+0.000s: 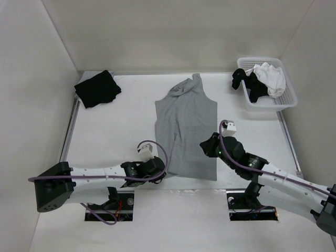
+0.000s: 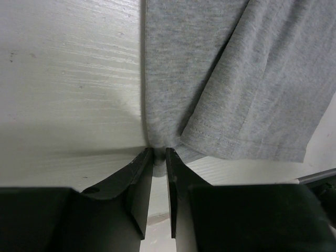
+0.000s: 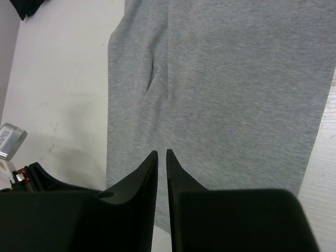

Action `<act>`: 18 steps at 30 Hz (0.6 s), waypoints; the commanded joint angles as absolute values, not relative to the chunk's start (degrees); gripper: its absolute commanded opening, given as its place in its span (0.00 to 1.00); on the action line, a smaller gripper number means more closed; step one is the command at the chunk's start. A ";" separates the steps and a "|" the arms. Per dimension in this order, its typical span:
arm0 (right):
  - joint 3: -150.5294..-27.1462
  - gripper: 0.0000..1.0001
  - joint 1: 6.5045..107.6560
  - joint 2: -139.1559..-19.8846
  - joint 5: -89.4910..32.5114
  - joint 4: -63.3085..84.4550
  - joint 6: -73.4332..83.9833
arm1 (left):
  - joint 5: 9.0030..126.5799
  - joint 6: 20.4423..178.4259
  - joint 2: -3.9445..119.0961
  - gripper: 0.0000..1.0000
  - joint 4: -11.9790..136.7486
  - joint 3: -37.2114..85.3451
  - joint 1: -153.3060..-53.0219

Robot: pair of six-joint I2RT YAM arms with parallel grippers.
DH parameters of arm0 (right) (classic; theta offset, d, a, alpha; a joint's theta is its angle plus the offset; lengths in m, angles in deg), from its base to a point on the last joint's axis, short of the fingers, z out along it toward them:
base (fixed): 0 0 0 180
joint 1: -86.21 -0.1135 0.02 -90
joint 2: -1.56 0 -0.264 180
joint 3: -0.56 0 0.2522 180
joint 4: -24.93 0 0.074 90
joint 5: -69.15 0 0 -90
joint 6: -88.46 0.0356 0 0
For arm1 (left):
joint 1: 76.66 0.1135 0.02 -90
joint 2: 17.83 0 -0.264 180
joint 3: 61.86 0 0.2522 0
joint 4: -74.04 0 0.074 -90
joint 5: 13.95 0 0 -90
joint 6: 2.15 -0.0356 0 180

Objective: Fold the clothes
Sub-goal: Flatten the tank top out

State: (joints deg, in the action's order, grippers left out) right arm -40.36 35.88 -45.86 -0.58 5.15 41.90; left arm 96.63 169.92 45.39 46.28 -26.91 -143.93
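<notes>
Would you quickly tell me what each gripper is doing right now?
Left gripper: closing on the grey top, at its corner.
Right gripper: shut above the grey top; holding nothing.

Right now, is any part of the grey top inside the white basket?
No. In the top view the grey top lies flat on the table, apart from the white basket, which holds only black and white garments.
</notes>
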 commanded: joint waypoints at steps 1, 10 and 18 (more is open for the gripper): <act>-39.92 0.16 35.45 -44.50 0.51 6.25 42.49 | 95.21 169.60 48.35 0.15 40.51 -27.63 -144.38; -39.57 0.27 35.45 -45.02 0.51 1.17 43.46 | 99.33 164.42 38.35 0.02 33.76 -24.38 -139.30; -41.59 0.40 30.89 -47.04 2.53 -19.66 54.78 | 103.83 158.61 23.23 0.02 28.02 -25.77 -131.12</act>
